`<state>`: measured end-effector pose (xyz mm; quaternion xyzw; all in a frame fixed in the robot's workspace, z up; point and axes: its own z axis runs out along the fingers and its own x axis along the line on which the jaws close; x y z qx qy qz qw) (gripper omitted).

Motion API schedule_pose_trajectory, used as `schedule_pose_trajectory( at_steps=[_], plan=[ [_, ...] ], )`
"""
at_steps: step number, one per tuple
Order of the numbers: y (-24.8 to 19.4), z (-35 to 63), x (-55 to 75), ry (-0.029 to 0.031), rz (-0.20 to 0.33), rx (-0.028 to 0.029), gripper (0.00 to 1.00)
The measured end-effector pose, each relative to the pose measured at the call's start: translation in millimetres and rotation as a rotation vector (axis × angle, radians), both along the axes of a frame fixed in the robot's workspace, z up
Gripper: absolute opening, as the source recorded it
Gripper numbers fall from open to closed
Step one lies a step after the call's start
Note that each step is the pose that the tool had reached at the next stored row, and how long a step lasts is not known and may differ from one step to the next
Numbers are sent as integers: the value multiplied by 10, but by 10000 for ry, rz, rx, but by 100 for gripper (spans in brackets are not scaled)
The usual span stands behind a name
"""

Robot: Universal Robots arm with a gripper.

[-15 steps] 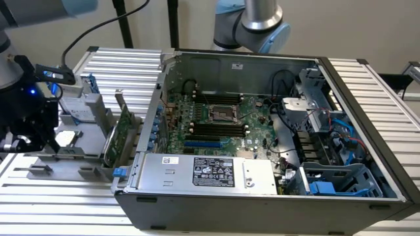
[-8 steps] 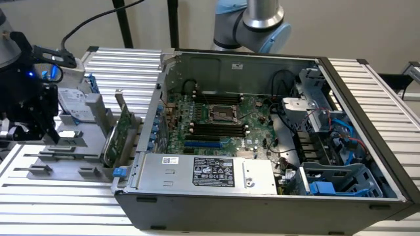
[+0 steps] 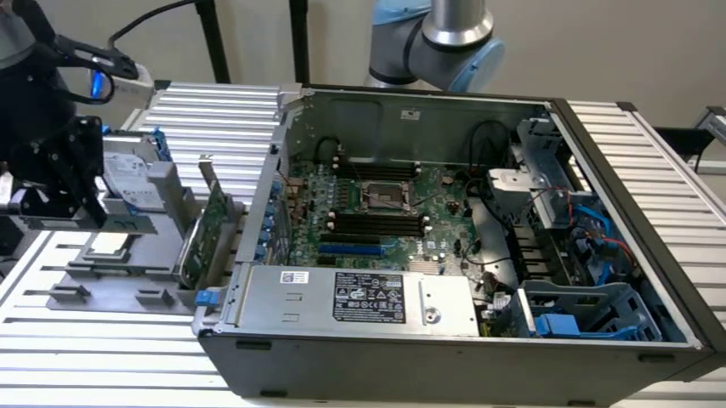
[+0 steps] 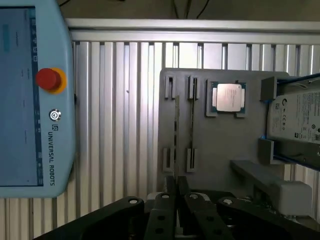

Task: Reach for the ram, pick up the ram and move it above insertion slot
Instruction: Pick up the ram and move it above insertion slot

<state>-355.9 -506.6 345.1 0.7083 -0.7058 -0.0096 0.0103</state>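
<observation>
My gripper [image 4: 176,192] has its fingers drawn nearly together with the ram between them, poised over the grey holder tray [image 4: 220,150] — from my fingertips extends the ram [image 4: 192,125], a thin stick seen edge-on above the tray's slotted posts. Past it on the same tray sit a square processor [image 4: 228,96] and a drive [image 4: 295,117], with the teach pendant [image 4: 30,95] off to one side on the slatted table [image 4: 120,125]. In the exterior view I hang at the far left [image 3: 51,183] over that tray — the open computer case [image 3: 454,212] lies well apart on the exterior view's right.

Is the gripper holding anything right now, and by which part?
Yes, the ram. The gripper holds the ram near its middle, edge-on over the grey holder; the fingertips grip it.
</observation>
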Motion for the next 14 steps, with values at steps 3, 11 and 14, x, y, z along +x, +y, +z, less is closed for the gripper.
schedule_pose_trajectory(
  at_steps=[3, 11, 14],
  plan=[
    [0, 134, 72, 0, 32, 20, 13],
    [0, 421, 342, 0, 75, 183, 13],
    [0, 454, 467, -1, 77, 266, 13]
  ],
)
